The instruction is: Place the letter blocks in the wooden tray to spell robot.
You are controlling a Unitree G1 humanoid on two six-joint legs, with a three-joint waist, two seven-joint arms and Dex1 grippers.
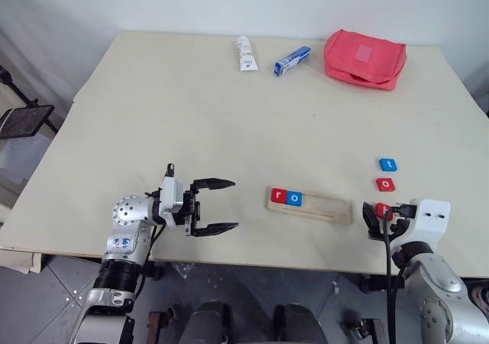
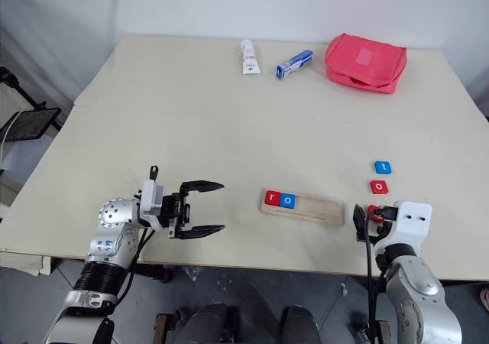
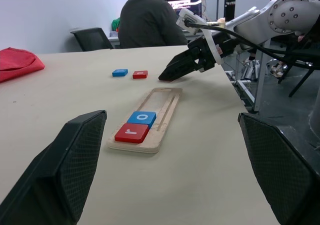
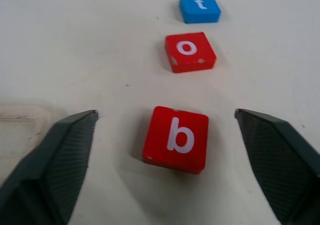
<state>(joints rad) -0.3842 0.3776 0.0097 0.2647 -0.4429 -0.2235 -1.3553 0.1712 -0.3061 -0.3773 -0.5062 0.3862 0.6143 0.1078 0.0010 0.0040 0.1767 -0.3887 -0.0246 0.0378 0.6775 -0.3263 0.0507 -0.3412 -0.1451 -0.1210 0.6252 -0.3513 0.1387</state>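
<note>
Right wrist view reads red b block (image 4: 175, 138) between open right claw (image 4: 165, 185), left claw (image 1: 214, 206) open

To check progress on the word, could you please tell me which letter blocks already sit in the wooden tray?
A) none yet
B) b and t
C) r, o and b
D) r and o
D: the wooden tray holds a red r block and a blue o block at its left end, while the red b block, red o block and blue t block lie on the table.
</note>
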